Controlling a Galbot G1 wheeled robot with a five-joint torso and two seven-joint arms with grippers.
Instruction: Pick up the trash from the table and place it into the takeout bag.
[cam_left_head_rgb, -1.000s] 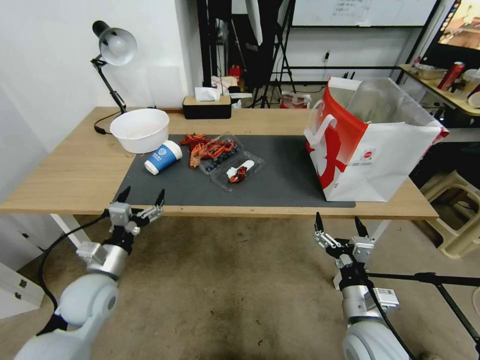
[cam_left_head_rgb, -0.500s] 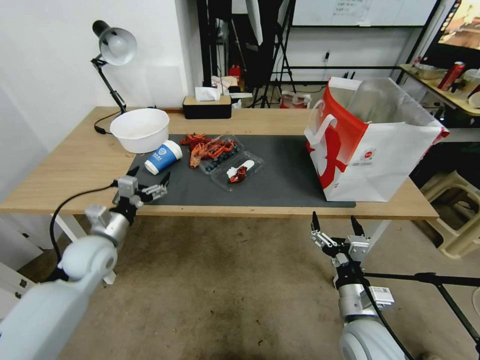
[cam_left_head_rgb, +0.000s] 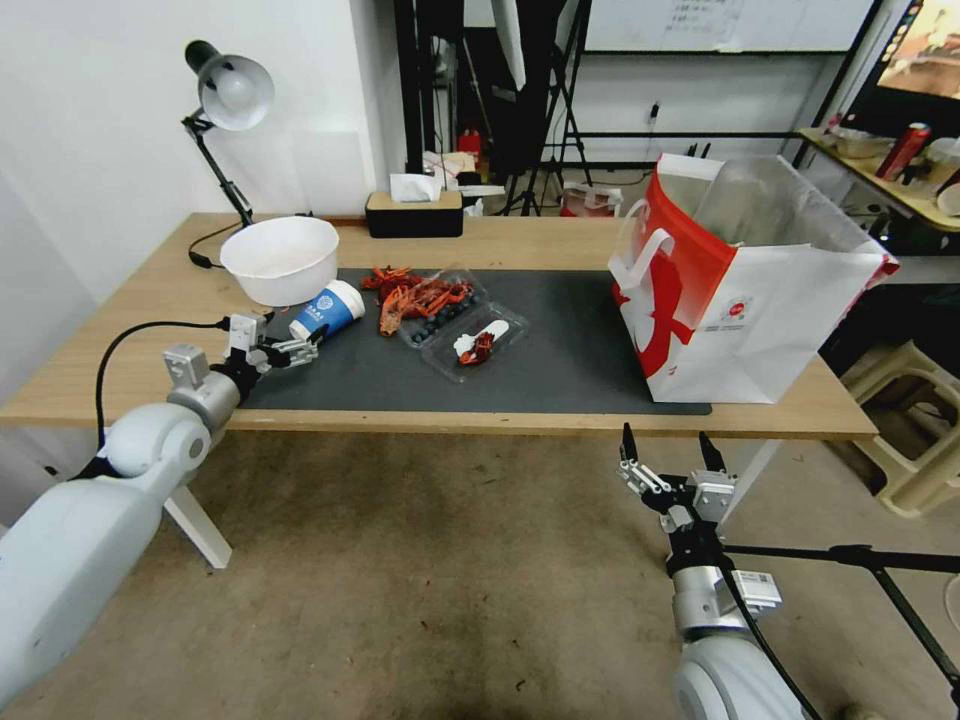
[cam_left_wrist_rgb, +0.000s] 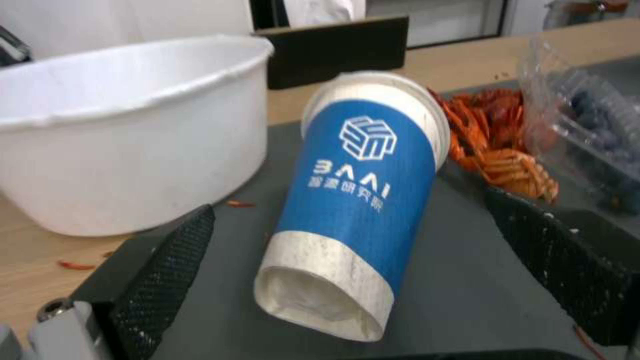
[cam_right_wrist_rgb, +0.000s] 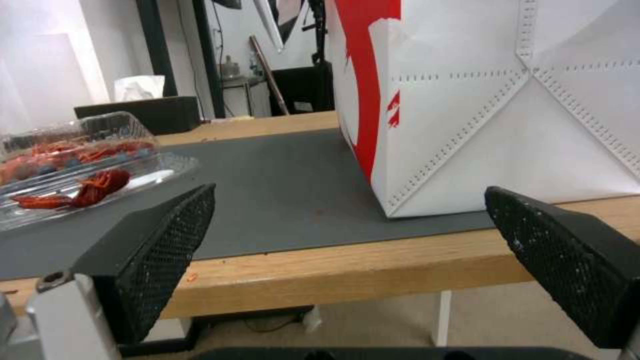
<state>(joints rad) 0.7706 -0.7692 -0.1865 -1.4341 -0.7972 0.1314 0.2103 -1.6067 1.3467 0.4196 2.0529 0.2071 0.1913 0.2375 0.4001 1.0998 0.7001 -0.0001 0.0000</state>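
The left gripper (cam_left_head_rgb: 290, 343) is over the left end of the counter (cam_left_head_rgb: 150, 340), right at the bottom of the cup (cam_left_head_rgb: 327, 313). Its jaws are wide open and hold nothing. In the left wrist view the cup (cam_left_wrist_rgb: 360, 200) lies on its side between the two black fingers (cam_left_wrist_rgb: 163, 280), with a gap on each side. The cup is blue and white, and its bottom end faces the gripper.

The cup lies on the grey mat (cam_left_head_rgb: 560, 350). Just behind it stands the white bowl (cam_left_head_rgb: 280, 258). On the cup's other side are the red shells (cam_left_head_rgb: 415, 295) and the clear trays (cam_left_head_rgb: 470, 340), one of them with dark berries in it.

The bag (cam_left_head_rgb: 740, 280) stands upright at the right end of the mat, well apart from the cup. Its top is open.

The right gripper (cam_left_head_rgb: 668, 455) is just off the front edge of the counter, near the bag. Its jaws are wide open too, with nothing in them.

A lamp (cam_left_head_rgb: 228, 95) stands at the far left corner. A tissue box (cam_left_head_rgb: 413, 212) sits at the back edge.
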